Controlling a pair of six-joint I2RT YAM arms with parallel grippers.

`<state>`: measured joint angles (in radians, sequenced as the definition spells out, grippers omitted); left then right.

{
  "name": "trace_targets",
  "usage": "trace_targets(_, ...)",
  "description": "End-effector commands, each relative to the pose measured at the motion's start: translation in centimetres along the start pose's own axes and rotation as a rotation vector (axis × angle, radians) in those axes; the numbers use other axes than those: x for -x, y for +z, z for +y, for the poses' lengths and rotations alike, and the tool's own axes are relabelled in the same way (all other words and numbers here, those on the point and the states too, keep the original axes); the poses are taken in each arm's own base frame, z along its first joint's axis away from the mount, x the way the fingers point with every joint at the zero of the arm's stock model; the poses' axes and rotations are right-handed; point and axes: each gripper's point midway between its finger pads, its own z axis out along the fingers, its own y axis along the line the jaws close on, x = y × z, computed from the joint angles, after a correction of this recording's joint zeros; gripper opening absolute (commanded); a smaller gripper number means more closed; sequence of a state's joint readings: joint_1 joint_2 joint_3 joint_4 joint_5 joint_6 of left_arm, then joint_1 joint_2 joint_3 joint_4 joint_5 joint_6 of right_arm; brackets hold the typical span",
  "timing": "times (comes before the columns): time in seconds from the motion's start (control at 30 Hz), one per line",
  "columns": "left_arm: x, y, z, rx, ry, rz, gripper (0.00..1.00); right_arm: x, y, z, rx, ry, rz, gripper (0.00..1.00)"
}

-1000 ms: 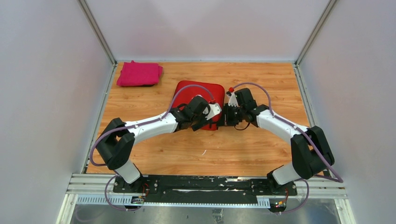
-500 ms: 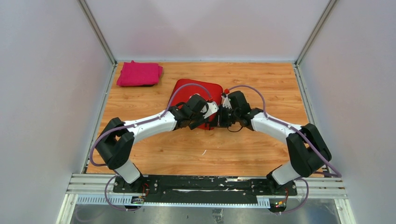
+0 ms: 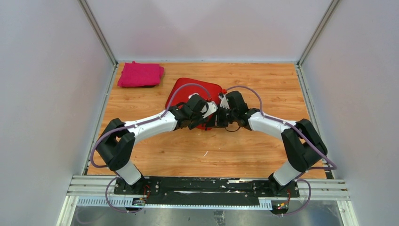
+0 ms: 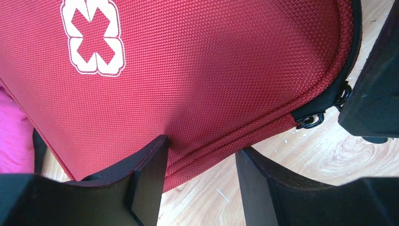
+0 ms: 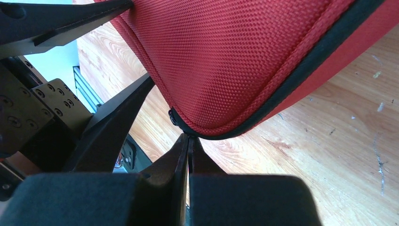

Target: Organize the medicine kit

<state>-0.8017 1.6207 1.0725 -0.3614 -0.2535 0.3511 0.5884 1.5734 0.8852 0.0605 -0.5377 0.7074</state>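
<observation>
The medicine kit (image 3: 188, 89) is a closed red zippered case lying at the middle of the wooden table, turned a little askew. In the left wrist view its lid (image 4: 211, 70) fills the frame, with the white cross (image 4: 93, 40) on it. My left gripper (image 4: 201, 147) is open and straddles the kit's near edge, with one fingertip (image 4: 153, 150) on the red fabric; it shows from above (image 3: 207, 117) too. My right gripper (image 5: 188, 137) is shut at the kit's (image 5: 235, 56) black zipper line at the corner, seemingly pinching a zipper pull. Another zipper pull (image 4: 308, 121) hangs free.
A folded pink cloth (image 3: 140, 74) lies at the far left corner of the table. Grey walls enclose the table on three sides. The two grippers (image 3: 219, 118) sit almost touching at the kit's front right corner.
Both grippers have moved to the left, and the kit has slid and turned with them, its left corner now nearer the table's left side.
</observation>
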Motion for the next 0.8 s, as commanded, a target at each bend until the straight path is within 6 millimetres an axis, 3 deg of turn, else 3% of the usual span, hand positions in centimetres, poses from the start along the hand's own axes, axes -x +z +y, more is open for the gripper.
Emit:
trace_targets(0.0, 3.0, 0.2, -2.9, -0.127, -0.069, -0.115, 0.59, -1.1, 1.0, 3.3, 0.125, -0.027, 0.024, 0.00)
trace_targets(0.13, 4.3, -1.5, -2.2, -0.114, -0.105, -0.178, 0.67, -0.3, 0.7, 2.2, 0.071, -0.010, -0.025, 0.00)
trace_targets(0.27, 6.0, -4.6, -0.9, -0.093, -0.159, -0.268, 0.78, 0.2, -0.1, -0.1, -0.062, -0.033, -0.050, 0.00)
trace_targets(0.43, 6.0, -8.6, 1.2, -0.015, -0.279, -0.381, 0.87, 1.1, -1.8, -2.4, -0.185, -0.078, -0.064, 0.00)
trace_targets(0.53, 4.9, -10.3, 3.0, 0.031, -0.446, -0.440, 0.91, 1.8, -2.5, -3.3, -0.212, -0.079, -0.067, 0.00)
trace_targets(0.77, -1.4, -9.3, 8.4, 0.107, -0.988, -0.409, 0.98, 3.2, -3.1, -4.0, -0.237, -0.142, -0.037, 0.00)
